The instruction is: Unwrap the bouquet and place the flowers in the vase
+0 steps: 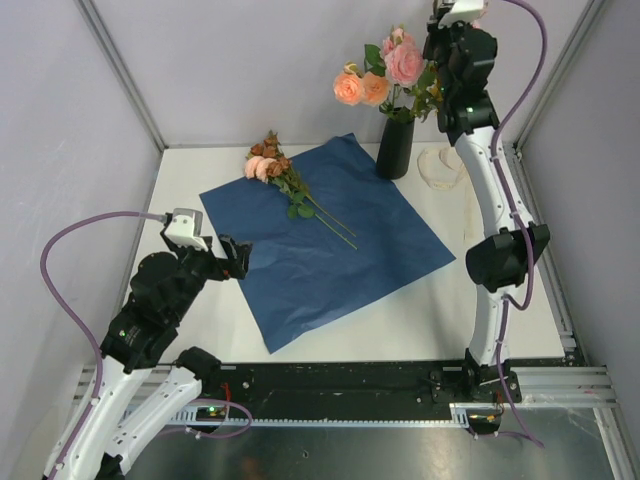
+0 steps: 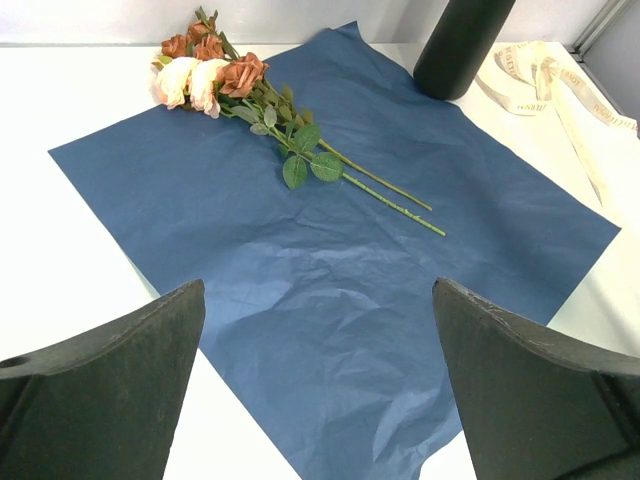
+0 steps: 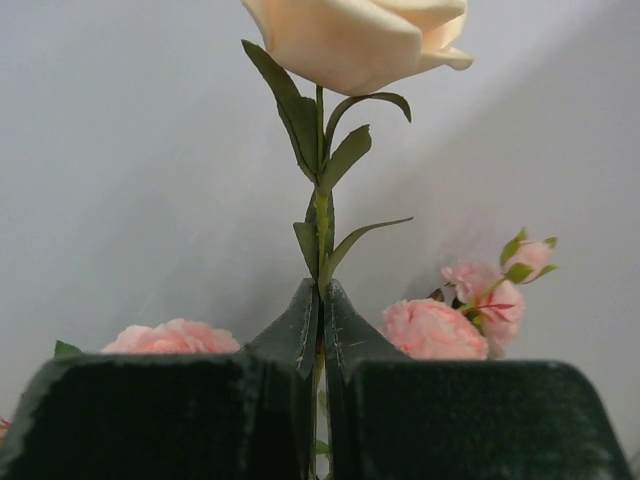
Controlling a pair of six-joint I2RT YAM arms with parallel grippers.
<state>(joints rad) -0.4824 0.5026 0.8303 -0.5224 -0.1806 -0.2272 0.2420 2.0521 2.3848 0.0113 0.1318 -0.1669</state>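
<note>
Blue paper sheet (image 1: 330,250), black vase (image 1: 395,148), pink and peach roses (image 1: 404,63), cream ribbon (image 1: 440,166)

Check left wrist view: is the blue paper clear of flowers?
No, several flowers lie with their stems and leaves across the blue paper.

Your white table (image 1: 420,310) carries a blue paper sheet (image 1: 320,260) spread flat at centre, a black vase (image 1: 395,148) upright at its far edge, and a cream ribbon (image 2: 510,97) nearby.
</note>
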